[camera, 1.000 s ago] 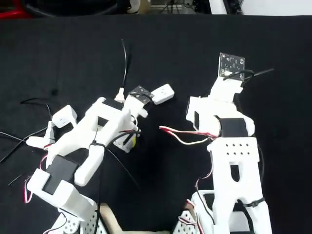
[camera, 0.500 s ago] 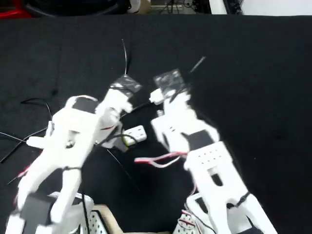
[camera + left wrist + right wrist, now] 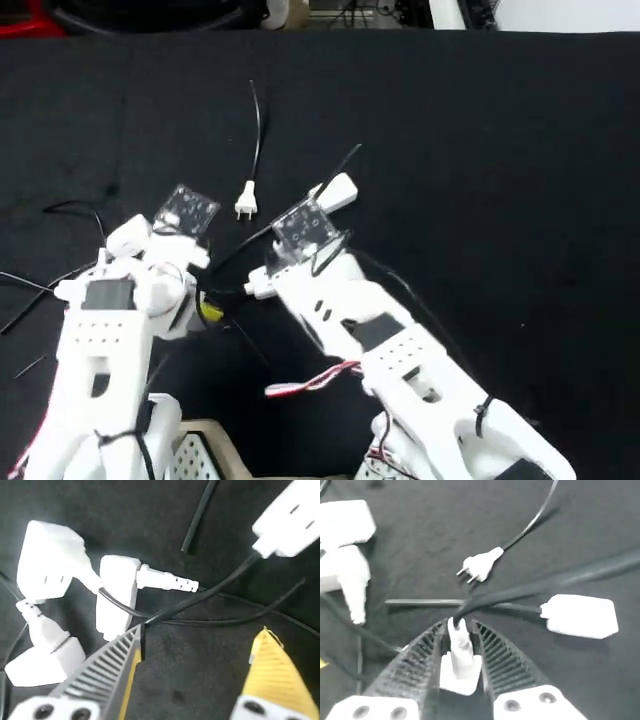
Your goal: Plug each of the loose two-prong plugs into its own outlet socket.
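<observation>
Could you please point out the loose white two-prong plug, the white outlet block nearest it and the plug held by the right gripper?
Loose white two-prong plug (image 3: 481, 565): right wrist view, body.
White rectangular outlet block (image 3: 580, 616): right wrist view, top face.
Gripped white plug (image 3: 460, 666): right wrist view, body.

Loose plug (image 3: 245, 200): white, two-prong, lying flat on the black table. Its prongs point toward the arms and its thin black cord runs away up the table. Second plug (image 3: 460, 655): white, clamped between the right gripper (image 3: 459, 629) fingers, narrow cord end past the fingertips, black cord leaving it sideways. Outlet socket (image 3: 337, 188): white, rectangular, flat, on a thick black cord, near the loose plug but apart. Socket block (image 3: 117, 597): white, with a ribbed plug neck (image 3: 167, 580) sticking out of it. More white blocks (image 3: 47, 562) lie just beside it; exact type unclear.
</observation>
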`<state>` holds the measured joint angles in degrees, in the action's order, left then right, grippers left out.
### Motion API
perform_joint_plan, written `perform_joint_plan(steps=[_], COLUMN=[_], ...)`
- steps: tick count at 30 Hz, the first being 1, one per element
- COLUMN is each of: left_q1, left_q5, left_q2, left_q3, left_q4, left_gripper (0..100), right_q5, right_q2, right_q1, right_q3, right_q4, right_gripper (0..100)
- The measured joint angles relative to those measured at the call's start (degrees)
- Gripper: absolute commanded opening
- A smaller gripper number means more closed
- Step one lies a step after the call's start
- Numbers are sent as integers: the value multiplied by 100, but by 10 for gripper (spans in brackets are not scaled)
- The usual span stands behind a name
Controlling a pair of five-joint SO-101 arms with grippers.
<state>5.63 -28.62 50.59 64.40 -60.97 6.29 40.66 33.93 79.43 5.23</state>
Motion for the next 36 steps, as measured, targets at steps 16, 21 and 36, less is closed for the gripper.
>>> perform_joint_plan(steps=[16,21,36], left_q1=[686,686,167], left_q5=[-545,-545,299], left_q2=[352,360,360], left_q3=[1301,1310,589], left_q4=[879,941,440], left_gripper=[339,339,339], right_q5=[-1618,-1855,-2233], right_q2=[44,53,53], right_q1=[-246,-440,-316], right_q3=[-9,18,466], right_q4=[826,440,-387], right_gripper=[12,12,12])
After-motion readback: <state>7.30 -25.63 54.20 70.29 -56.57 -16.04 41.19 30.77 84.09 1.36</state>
